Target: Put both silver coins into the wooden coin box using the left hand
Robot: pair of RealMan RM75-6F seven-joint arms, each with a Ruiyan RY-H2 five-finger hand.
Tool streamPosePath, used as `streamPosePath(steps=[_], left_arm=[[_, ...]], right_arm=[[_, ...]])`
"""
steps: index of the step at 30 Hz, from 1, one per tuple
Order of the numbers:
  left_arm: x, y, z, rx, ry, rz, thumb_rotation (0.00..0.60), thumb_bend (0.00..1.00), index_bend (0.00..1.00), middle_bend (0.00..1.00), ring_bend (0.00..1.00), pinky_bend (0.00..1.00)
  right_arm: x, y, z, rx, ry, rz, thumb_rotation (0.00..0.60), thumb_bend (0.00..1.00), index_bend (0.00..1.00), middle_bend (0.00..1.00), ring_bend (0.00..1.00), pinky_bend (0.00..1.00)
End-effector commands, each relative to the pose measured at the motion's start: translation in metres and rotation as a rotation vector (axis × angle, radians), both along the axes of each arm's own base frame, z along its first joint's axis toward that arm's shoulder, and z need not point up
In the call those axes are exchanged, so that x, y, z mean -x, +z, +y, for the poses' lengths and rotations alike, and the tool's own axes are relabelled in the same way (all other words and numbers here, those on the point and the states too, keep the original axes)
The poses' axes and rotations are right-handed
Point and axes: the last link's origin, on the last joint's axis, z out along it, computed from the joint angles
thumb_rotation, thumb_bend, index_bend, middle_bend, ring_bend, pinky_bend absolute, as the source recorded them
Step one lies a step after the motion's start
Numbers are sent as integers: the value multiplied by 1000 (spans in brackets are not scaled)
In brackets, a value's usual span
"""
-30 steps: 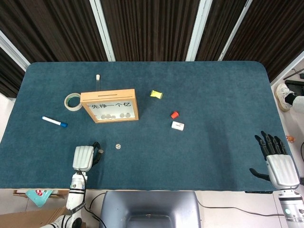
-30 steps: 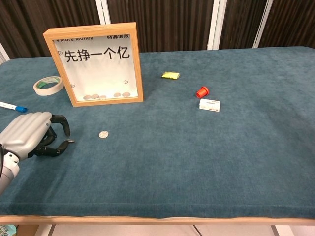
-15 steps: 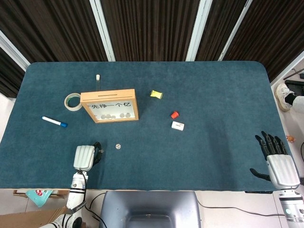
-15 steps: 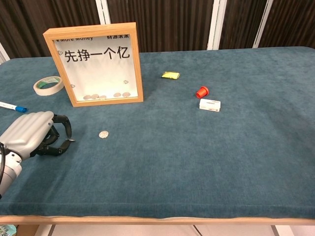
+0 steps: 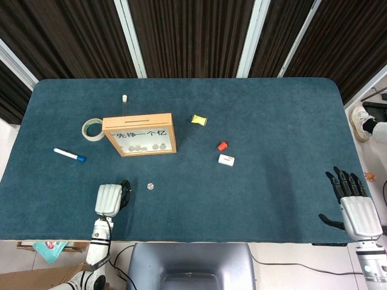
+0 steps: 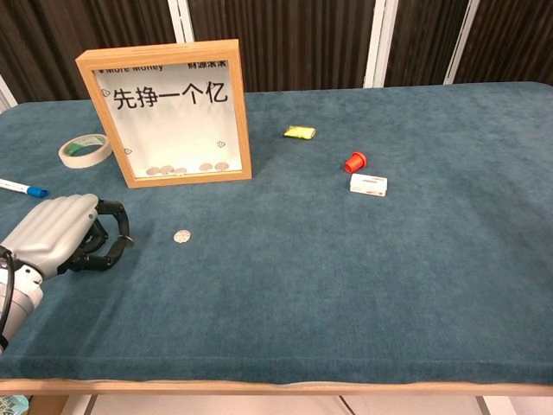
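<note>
The grey left hand (image 6: 62,235), fingers curled in and holding one silver coin, has crept a little closer to the small round silver coin (image 6: 181,236) lying on the blue cloth near the wooden coin box (image 6: 169,112). Lifting the held coin to the box looks next.

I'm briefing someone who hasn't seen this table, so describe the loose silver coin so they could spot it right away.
Find the wooden coin box with the clear front, standing on the left half of the blue table. The silver coin lies flat on the cloth in front of it, towards the robot, just right of the left hand. It is the only small round metal disc lying loose on the cloth.
</note>
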Motion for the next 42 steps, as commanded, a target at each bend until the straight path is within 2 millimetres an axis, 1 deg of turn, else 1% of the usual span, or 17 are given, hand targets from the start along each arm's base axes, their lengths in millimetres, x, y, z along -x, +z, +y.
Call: streamPosePath(steps=[1,5,7,10,13,14,16,20,24,27,30,36,42], left_arm=[[-1,3,1,-10,-10,-3,600,479,593,1000,1000,1000],[-4,14,4,-39,-28,-9,600,472,593,1000,1000,1000],[-5,25,8,-63,-38,-17,600,470,594,1000,1000,1000],[-11,52,20,-127,-57,-35,600,468,597,1000,1000,1000],[-21,90,35,-217,-66,-50,600,462,595,1000,1000,1000],[-25,105,42,-255,-55,-56,600,460,594,1000,1000,1000],[-35,129,54,-312,-33,-47,600,459,589,1000,1000,1000],[-55,163,68,-373,-14,-42,600,446,581,1000,1000,1000],[-76,185,73,-417,-17,-48,600,444,579,1000,1000,1000],[-94,194,78,-439,-38,-31,600,445,576,1000,1000,1000],[-109,195,92,-433,-28,-22,600,444,577,1000,1000,1000],[-131,182,119,-386,18,-8,600,444,575,1000,1000,1000],[-150,166,129,-363,2,4,600,457,579,1000,1000,1000]], right_arm=[[0,0,0,-1,0,0,600,170,0,0,0,0],[0,0,0,-1,-1,0,600,170,0,0,0,0],[0,0,0,0,-1,-2,600,170,0,0,0,0],[0,2,0,6,-3,-5,600,170,0,0,0,0],[0,2,0,8,-3,-5,600,170,0,0,0,0],[0,2,0,7,-3,-6,600,170,0,0,0,0],[-1,0,0,0,-1,-4,600,170,0,0,0,0],[-2,-2,-1,-6,1,-4,600,170,0,0,0,0],[-2,-2,-3,-6,-1,-8,600,170,0,0,0,0],[-2,-4,-5,-11,-1,-9,600,170,0,0,0,0],[-3,-6,-6,-25,1,-11,600,170,0,0,0,0],[-3,-2,-7,-21,3,-31,600,170,0,0,0,0],[1,3,-8,2,-14,-27,600,170,0,0,0,0]])
